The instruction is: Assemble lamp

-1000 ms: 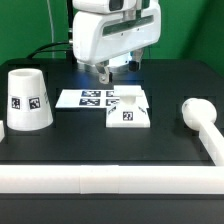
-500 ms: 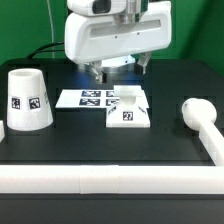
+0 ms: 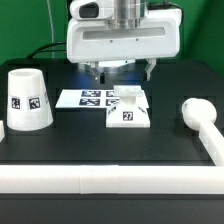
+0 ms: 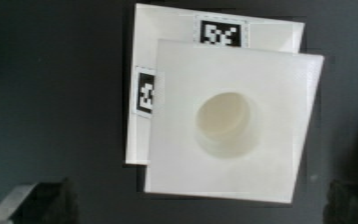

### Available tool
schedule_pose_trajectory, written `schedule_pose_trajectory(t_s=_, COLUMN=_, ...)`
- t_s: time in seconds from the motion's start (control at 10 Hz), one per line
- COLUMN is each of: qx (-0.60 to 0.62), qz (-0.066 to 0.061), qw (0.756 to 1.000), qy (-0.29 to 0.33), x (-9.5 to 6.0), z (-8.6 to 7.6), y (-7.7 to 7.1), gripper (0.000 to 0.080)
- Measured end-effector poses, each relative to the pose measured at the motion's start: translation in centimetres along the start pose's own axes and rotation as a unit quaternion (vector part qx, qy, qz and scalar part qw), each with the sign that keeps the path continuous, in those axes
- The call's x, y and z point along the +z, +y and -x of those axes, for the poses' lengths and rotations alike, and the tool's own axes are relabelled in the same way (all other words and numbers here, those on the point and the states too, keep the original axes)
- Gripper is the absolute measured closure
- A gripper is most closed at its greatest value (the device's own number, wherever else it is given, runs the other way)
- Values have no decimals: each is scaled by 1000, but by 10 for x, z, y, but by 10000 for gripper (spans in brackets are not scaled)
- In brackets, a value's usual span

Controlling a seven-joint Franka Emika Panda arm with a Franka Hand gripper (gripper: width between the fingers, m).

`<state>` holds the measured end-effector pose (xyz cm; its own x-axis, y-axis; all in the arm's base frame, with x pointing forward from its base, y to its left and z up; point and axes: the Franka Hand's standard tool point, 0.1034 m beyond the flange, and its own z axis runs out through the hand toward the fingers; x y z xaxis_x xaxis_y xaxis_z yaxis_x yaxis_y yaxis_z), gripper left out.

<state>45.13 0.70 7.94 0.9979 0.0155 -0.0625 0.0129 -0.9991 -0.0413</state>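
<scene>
The flat square lamp base (image 3: 130,112) lies on the black table near the middle, one corner over the marker board (image 3: 85,98). My gripper (image 3: 122,74) hangs open and empty above and just behind the base. In the wrist view the base (image 4: 229,90) with its round socket hole fills the middle. My gripper (image 4: 195,205) straddles its near edge, with the dark fingertips (image 4: 34,200) wide apart and touching nothing. The tapered shade (image 3: 28,100) stands upright at the exterior view's left. The round-headed bulb stem (image 3: 200,118) lies at the right.
A white rail (image 3: 110,180) runs along the table's front edge and meets the bulb stem's side at the right. A white tagged surface (image 4: 176,45) shows past two edges of the base in the wrist view.
The hand has turned above the base and come down slightly, so both fingers now show side by side. The lamp parts have not moved.
</scene>
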Motion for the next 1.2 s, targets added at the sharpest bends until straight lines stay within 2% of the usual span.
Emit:
schedule_pose_trajectory(t_s=0.2, qx=62, qz=-7, qw=998, qy=-2, x=5, z=2, y=-1, gripper=100)
schedule_pose_trajectory(t_s=0.8, qx=49, qz=-7, qw=999, qy=-5, x=25, z=4, y=-9, gripper=100)
schedule_pose_trajectory(t_s=1.1, qx=47, qz=-7, qw=999, qy=-7, x=27, z=5, y=-11, gripper=100)
schedule_pose_trajectory(t_s=1.2, qx=46, qz=-7, qw=999, qy=-7, x=28, z=5, y=-12, gripper=212)
